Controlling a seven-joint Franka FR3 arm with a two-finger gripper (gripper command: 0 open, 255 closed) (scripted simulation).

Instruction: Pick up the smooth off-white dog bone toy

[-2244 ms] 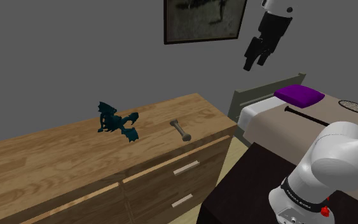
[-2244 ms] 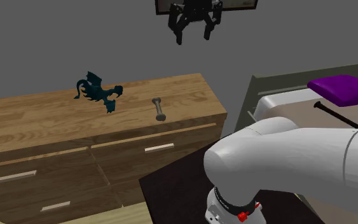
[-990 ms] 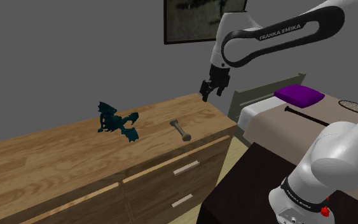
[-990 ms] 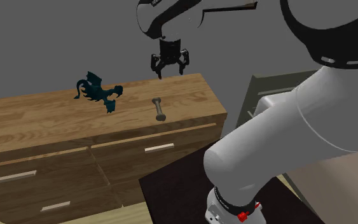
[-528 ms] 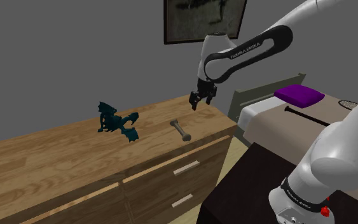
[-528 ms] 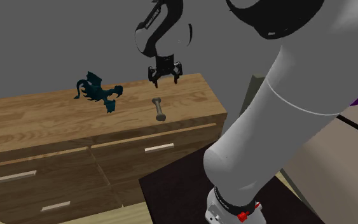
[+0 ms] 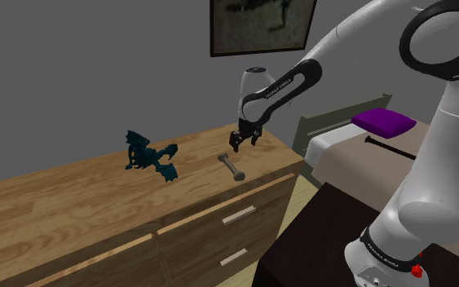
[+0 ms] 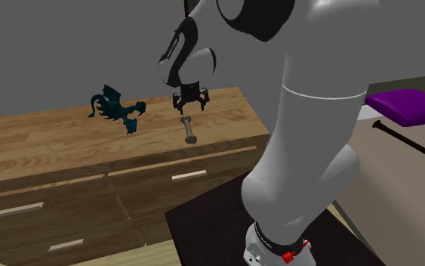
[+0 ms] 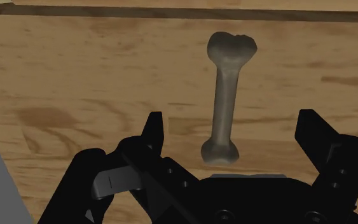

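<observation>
A grey dog bone toy [image 7: 232,166] [image 8: 189,130] [image 9: 225,95] lies flat on the wooden dresser top [image 7: 72,196] [image 8: 52,147], near its end by the bed. My black gripper [image 7: 236,145] [image 8: 191,105] [image 9: 231,137] hangs open just above the bone's far end, fingers pointing down. In the wrist view the two fingers [image 9: 153,130] stand wide apart on either side of the bone's nearer knob, with no contact.
A dark teal dragon figure [image 7: 149,155] [image 8: 115,109] stands on the dresser to the left of the bone. A bed with a purple pillow [image 7: 384,122] [image 8: 407,104] and a black bat [image 7: 392,149] lies past the dresser's end. A framed picture [image 7: 262,24] hangs on the grey wall.
The arm has swung down from high by the picture toward the dresser. The gripper has dropped to just above the bone, still open. The bone and the dragon have not moved.
</observation>
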